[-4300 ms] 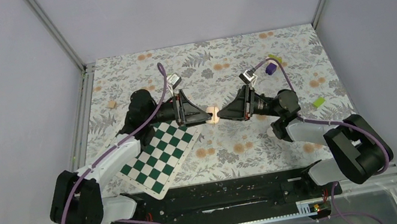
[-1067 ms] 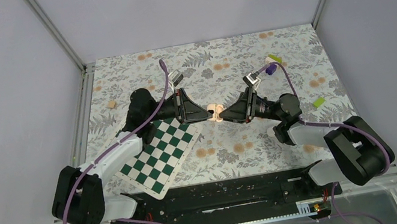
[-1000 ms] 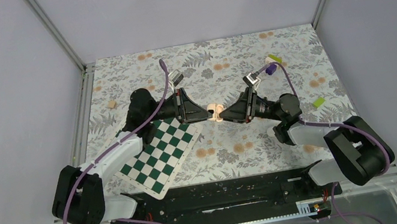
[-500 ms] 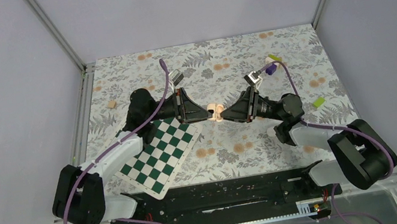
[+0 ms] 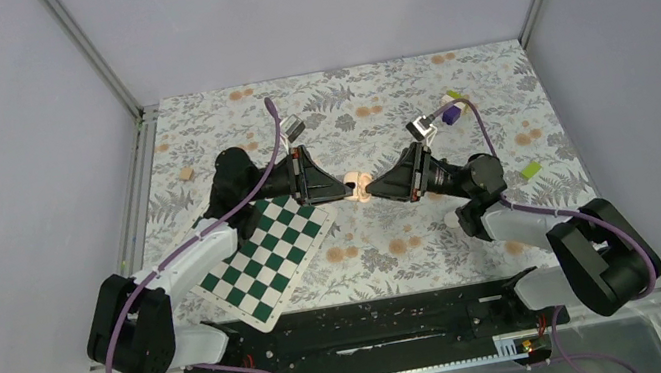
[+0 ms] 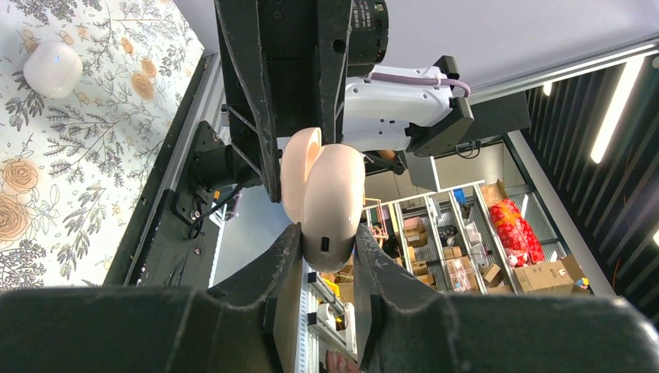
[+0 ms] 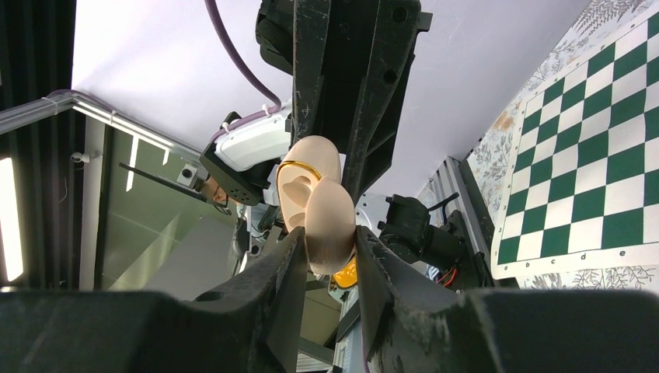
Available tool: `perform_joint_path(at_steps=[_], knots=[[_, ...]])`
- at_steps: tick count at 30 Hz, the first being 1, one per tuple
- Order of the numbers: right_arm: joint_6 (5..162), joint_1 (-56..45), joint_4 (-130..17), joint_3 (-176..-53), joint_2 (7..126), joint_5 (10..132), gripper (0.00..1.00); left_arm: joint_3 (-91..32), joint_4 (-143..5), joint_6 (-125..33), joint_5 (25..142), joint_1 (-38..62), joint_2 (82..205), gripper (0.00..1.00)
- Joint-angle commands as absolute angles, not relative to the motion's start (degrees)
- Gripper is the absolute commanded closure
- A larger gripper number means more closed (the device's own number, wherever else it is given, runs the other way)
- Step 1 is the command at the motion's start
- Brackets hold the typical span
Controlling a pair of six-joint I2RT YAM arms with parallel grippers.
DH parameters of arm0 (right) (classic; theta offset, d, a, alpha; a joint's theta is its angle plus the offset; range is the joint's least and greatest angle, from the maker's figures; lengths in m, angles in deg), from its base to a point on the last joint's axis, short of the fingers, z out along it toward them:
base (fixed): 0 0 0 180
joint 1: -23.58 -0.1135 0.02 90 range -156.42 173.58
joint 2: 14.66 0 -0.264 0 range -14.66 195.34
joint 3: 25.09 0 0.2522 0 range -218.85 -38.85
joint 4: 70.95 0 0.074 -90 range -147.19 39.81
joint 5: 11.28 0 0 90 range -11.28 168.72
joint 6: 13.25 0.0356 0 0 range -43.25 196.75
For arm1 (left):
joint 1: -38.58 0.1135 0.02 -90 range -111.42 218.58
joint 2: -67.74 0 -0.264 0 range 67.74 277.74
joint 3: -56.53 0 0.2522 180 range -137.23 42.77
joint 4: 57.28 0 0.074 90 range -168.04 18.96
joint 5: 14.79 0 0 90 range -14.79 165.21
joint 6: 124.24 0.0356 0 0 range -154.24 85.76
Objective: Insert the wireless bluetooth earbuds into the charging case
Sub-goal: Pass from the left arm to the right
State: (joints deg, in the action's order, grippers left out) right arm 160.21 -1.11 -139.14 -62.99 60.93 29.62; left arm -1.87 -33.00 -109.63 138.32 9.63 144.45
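The charging case (image 5: pixel 358 187) is pale peach-cream and held in mid-air over the floral cloth, between both grippers. My left gripper (image 5: pixel 344 187) is shut on the half with the small port slot (image 6: pixel 334 194); its tips (image 6: pixel 326 229) pinch that half's sides. My right gripper (image 5: pixel 375 186) is shut on the other half (image 7: pixel 330 221), with its tips (image 7: pixel 328 233) on either side. The case is hinged open, and a gold rim and a hollow (image 7: pixel 299 183) show inside. No separate earbud is visible.
A green-and-white chessboard (image 5: pixel 267 258) lies under the left arm. A small white rounded object with a pale blue dot (image 6: pixel 52 67) lies on the cloth. A purple block (image 5: pixel 449 114), a lime piece (image 5: pixel 531 170) and a tan cube (image 5: pixel 187 174) lie near the edges.
The right wrist has barely moved. The case stays held between both grippers at the same spot. The left arm has barely moved.
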Motion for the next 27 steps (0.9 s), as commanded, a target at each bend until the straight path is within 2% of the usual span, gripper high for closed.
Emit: perform_joint_path(at_steps=[1, 5, 8, 13, 14, 15, 18, 21, 23, 27], knots=[[160.2, -0.9, -143.1, -65.0, 60.3, 29.6, 0.65, -2.5, -29.9, -109.1, 139.3, 9.5, 144.2, 1.0], [160.3, -0.9, -143.1, -65.1, 60.3, 29.8, 0.67, -2.5, -29.8, -109.0, 139.4, 9.6, 144.3, 1.0], [160.6, -0.9, -143.1, -65.2, 60.3, 29.8, 0.72, -2.5, -29.9, -109.0, 139.3, 9.6, 144.3, 1.0], [161.0, -0.9, -143.1, -65.3, 60.4, 29.9, 0.91, -2.5, -30.0, -108.9, 139.3, 9.6, 144.5, 1.0], [161.1, -0.9, -143.0, -65.3, 60.5, 30.0, 0.96, -2.5, -30.3, -108.7, 139.3, 9.6, 144.6, 0.97], [161.2, -0.9, -143.1, -65.3, 60.6, 30.1, 1.0, -2.6, -30.9, -108.4, 139.2, 9.6, 144.6, 0.93], [161.5, -0.9, -143.0, -65.0, 61.2, 30.2, 1.0, -3.4, -34.9, -105.8, 138.8, 9.6, 144.2, 0.75], [161.8, -0.9, -142.2, -64.8, 61.8, 30.2, 1.0, -4.5, -40.8, -101.2, 138.1, 9.6, 143.5, 0.51], [161.7, -0.9, -141.3, -64.5, 62.2, 30.4, 1.0, -5.1, -47.0, -98.0, 137.3, 9.6, 143.0, 0.3], [159.3, -0.9, -136.5, -63.8, 62.3, 30.6, 1.0, -5.3, -53.8, -93.8, 136.1, 10.5, 141.7, 0.13]])
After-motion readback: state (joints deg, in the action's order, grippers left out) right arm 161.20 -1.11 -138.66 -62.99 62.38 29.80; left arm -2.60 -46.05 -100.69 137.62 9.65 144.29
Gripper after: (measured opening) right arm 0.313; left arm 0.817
